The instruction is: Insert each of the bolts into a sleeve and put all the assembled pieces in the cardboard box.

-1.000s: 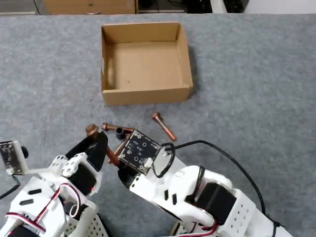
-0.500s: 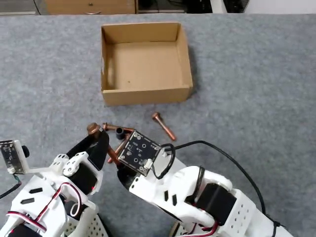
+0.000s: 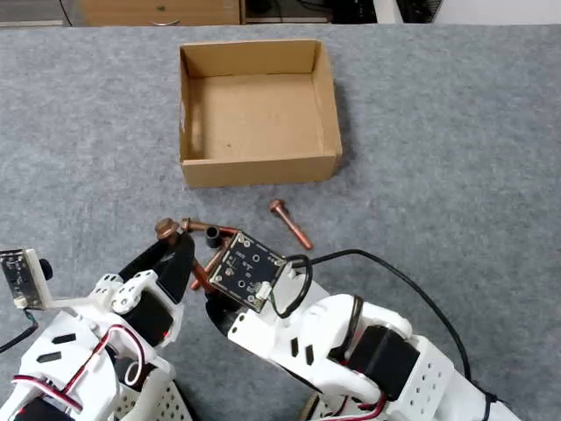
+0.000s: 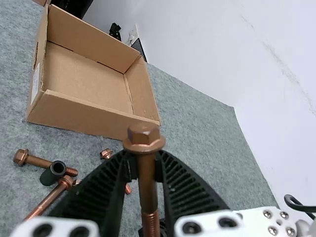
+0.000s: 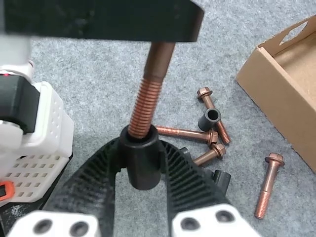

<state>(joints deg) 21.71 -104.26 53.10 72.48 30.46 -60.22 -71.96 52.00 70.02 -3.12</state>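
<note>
No words, numbers or signs can be read anywhere. The brown cardboard box (image 3: 259,171) at the far side of the grey surface (image 3: 456,132) has a pale patch (image 4: 34,81) on its left outer wall, but any print there is too small to tell. The small black square board (image 3: 248,269) on an arm at the near side has tiny white marks, also too small to read.
</note>
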